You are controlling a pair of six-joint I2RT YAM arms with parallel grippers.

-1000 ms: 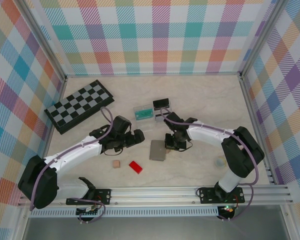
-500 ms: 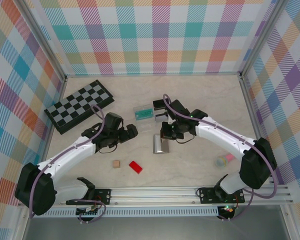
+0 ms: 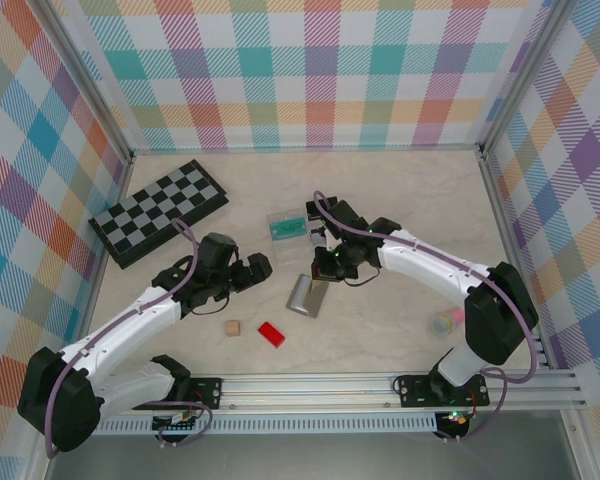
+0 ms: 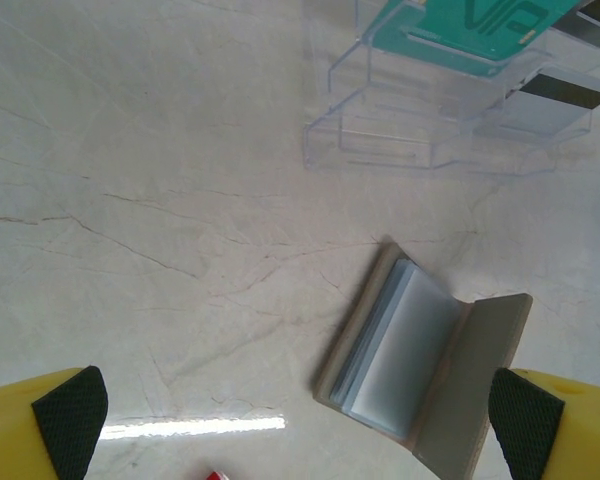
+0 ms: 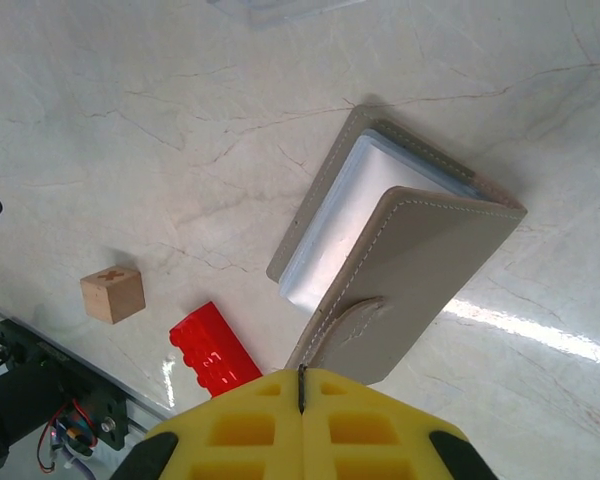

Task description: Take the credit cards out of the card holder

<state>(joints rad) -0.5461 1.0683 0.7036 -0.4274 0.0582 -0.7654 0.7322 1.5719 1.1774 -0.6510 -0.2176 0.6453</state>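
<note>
**1. Card holder** [image 3: 307, 297]. Flat grey folding wallet near the middle of the tabletop [image 3: 410, 190], half open. The lower cover lies on the tabletop and the upper cover is raised at a slant. Pale blue-grey panels [image 5: 345, 225] are stacked between the 2 covers. Whether a card sits among them cannot be told.

**2. Right end effector** [image 5: 300, 392]. Yellow fingers closed together on nothing, above the card holder's raised cover. From above it sits over the holder's far end.

**3. Left end effector** [image 4: 298, 425]. Jaws spread wide with nothing between them. It is just left of the card holder, facing it and not touching it.

**4. Clear stand** [image 4: 400, 130]. Stepped transparent rack behind the card holder, toward the back wall and apart from it. It carries 3 cards:
- a teal card [image 4: 460, 25] on the upper step
- a black card beside the teal one
- a silver-grey card [image 4: 552, 100] with a dark stripe, lower and to one side

**5. Red block** [image 3: 271, 334]. Studded brick near the card holder, on its front-left side.

**6. Wooden cube** [image 3: 233, 328]. Small, marked with a cross, and farther left of the card holder than the red block.

**7. Chessboard** [image 3: 160, 212]. Black-and-grey board lying flat, well apart from the card holder at its back left.

**8. Small green-and-pink thing** [image 3: 443, 322]. Well apart from the card holder at its front right, and too small to identify.
</note>
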